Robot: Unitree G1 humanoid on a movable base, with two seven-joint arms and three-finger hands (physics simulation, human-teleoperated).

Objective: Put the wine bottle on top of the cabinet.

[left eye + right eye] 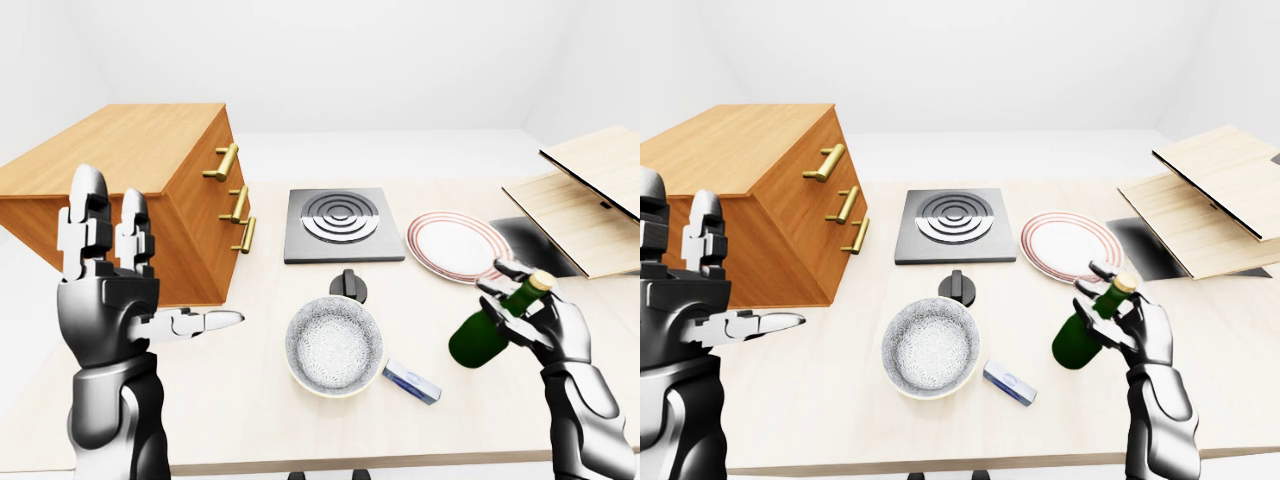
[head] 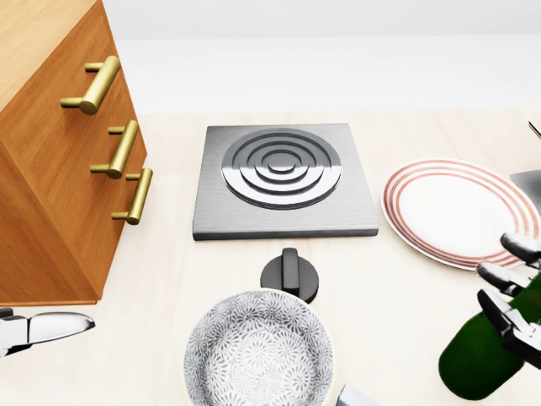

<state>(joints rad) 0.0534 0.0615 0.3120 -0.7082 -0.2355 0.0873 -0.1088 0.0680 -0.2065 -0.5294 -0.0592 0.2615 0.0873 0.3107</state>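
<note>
**Tabletop holdings: wine bottle in right hand, cabinet at left**

Wine bottle [image 1: 491, 327]: dark green glass, gold cap. Held tilted in the right hand [image 1: 537, 322], cap up and to the right, base down and to the left, at the right of the left-eye view. The fingers [image 1: 1102, 331] wrap round its neck and shoulder. Whether the base rests on the table cannot be told.

Left hand [image 1: 112, 296]: raised at the lower left of the left-eye view, empty, fingers spread; two point up, one points right toward the bowl. It stands before the cabinet's side without touching it.

Cabinet [image 1: 130, 195]: wooden, three brass handles [image 2: 123, 150] on its drawer face, standing on the left part of the table [image 1: 250, 400]. Well apart from the bottle.

Hob plate [image 2: 284, 179]: grey square with concentric rings, centre of the table, just right of the cabinet.

Knob [image 2: 290, 274]: black and round, between the hob plate and the bowl.

Bowl [image 1: 333, 346]: patterned grey inside, pale rim, below the knob.

Plate [image 2: 459, 211]: white with red rings, right of the hob plate, above the bottle in the head view.

Small box [image 1: 1009, 382]: blue and white, lying flat just right of the bowl.

Wooden boards [image 1: 1205, 196]: pale panels at the table's right edge, overlapping, partly over a dark grey slab [image 1: 1147, 249].
</note>
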